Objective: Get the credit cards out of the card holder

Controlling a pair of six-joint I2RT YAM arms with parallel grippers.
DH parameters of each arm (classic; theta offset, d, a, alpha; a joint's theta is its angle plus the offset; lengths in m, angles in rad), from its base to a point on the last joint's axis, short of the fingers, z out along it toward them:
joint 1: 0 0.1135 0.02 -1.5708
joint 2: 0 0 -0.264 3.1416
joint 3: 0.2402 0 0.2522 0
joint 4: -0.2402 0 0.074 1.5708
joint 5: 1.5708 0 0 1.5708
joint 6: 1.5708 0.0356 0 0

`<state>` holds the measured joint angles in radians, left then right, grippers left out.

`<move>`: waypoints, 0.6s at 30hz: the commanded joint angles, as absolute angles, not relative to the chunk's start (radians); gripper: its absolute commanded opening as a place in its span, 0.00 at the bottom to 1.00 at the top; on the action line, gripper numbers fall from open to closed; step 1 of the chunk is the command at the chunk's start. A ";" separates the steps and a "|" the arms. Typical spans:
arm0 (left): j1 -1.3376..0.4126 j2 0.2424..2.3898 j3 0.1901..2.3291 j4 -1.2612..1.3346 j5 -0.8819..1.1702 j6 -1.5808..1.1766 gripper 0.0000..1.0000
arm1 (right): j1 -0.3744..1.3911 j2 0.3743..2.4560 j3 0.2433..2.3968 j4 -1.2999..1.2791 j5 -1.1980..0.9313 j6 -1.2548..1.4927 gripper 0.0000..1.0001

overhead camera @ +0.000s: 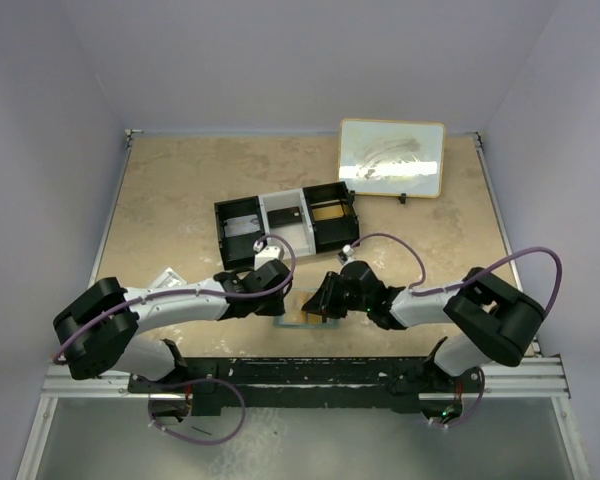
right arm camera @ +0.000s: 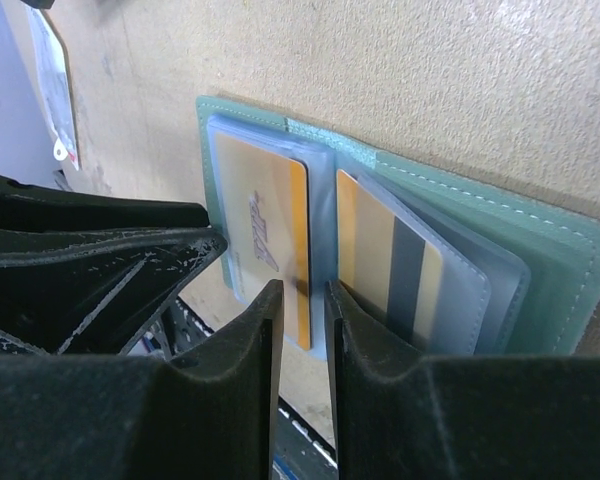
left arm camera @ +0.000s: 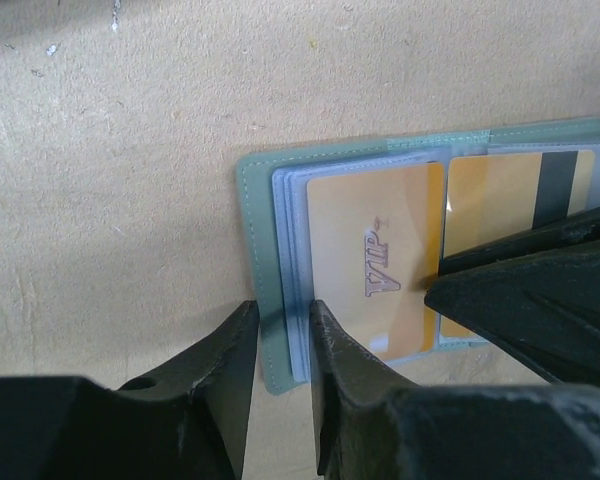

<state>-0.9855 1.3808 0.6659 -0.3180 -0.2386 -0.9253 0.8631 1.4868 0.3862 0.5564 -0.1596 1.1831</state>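
Note:
The card holder (overhead camera: 302,312) lies open and flat near the table's front edge, with a grey-green border (left arm camera: 252,250) and light blue sleeves. An orange-tan credit card marked VIP (left arm camera: 375,260) (right arm camera: 265,225) sits in its left half. A tan card with a dark stripe (left arm camera: 510,195) (right arm camera: 395,265) sits in its right half. My left gripper (left arm camera: 283,305) (overhead camera: 285,300) straddles the holder's left edge, jaws a narrow way apart. My right gripper (right arm camera: 303,287) (overhead camera: 320,303) straddles the VIP card's inner edge and the centre sleeve, jaws also narrowly apart. Neither card is lifted.
A black-and-white three-compartment tray (overhead camera: 285,222) stands behind the holder. A tan-framed white board (overhead camera: 391,157) leans at the back right. A clear packet (overhead camera: 165,277) (right arm camera: 55,80) lies by the left arm. The two grippers' fingers nearly meet over the holder.

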 commanded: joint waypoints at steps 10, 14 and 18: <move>-1.016 1.406 0.678 -0.289 -0.229 -0.944 0.17 | 0.859 1.537 0.396 0.635 -0.256 1.167 0.17; -1.023 1.417 0.664 -0.288 -0.231 -0.948 0.13 | 0.859 1.524 0.447 0.551 -0.251 1.102 0.23; -1.026 1.420 0.666 -0.292 -0.232 -0.947 0.13 | 0.859 1.511 0.474 0.522 -0.249 1.037 0.23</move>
<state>-1.0050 1.4071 0.6655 -0.3389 -0.2707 -0.9249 0.8501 1.5249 0.4194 0.5556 -0.2207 1.1259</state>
